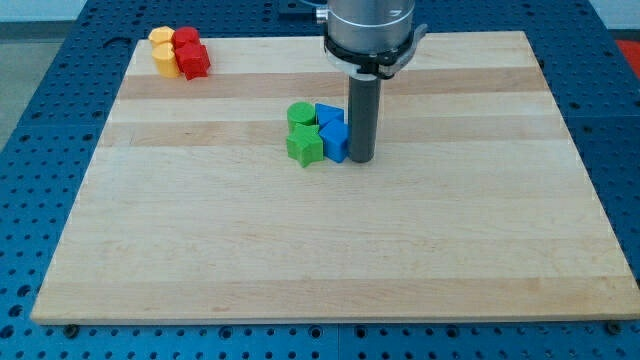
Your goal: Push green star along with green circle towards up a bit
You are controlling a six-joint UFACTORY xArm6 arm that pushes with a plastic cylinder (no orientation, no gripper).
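The green star [305,146] lies near the middle of the wooden board [330,250], with the green circle [300,115] touching it just above. Two blue blocks sit against their right side: an upper one [329,115] and a lower one [336,141]. My tip [361,159] rests on the board right beside the lower blue block, on its right, so the blue blocks lie between my tip and the green pair.
In the view's top left corner of the board sits a cluster of two yellow blocks [163,51] and two red blocks [190,54]. The board lies on a blue perforated table [40,150].
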